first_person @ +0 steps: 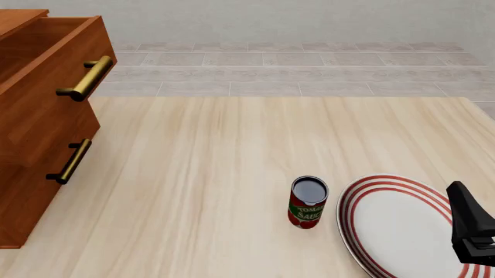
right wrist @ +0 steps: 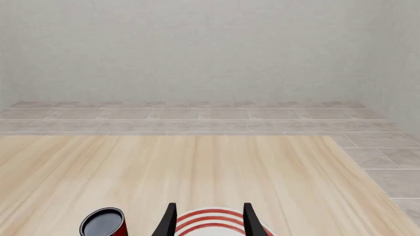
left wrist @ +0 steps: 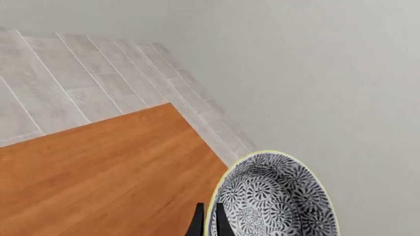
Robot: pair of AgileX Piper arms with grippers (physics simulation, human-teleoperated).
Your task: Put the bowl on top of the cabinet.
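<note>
1. Grey wall and pale tiled floor (first_person: 309, 72) sit behind a light wood worktop (first_person: 232, 174).
2. Cabinet (first_person: 39, 116) stands at the worktop's left edge in the front view: reddish-brown wood, two brass bar handles (first_person: 85, 78) showing, top drawer pulled partly out.
3. Left wrist view looks down on a flat reddish-brown wood surface matching the cabinet, with floor and wall past its corner.
4. Bowl (left wrist: 276, 196) shows only in the left wrist view: blue-grey floral pattern, pale yellow rim.
5. Left hand (left wrist: 208, 221): two dark fingertips (left wrist: 196, 223) close together with the bowl's rim between them, so it has the bowl pinched by the rim. In that view the bowl overlaps the wood's edge and the wall; I can't tell whether it rests on the wood or hangs above it.
6. Left hand and bowl are out of the front view.
7. Tomato can (first_person: 309, 202) stands upright on the worktop, right of centre, red label with green band, dark open top. Also seen in the right wrist view (right wrist: 104, 222).
8. Plate (first_person: 395, 231), flat white with red rings, lies just right of the can, close but apart.
9. Right hand (right wrist: 207, 221) hovers over the plate's near side, fingers spread wide, nothing between them. Front view catches only its dark body (first_person: 472, 229) at the right edge.
</note>
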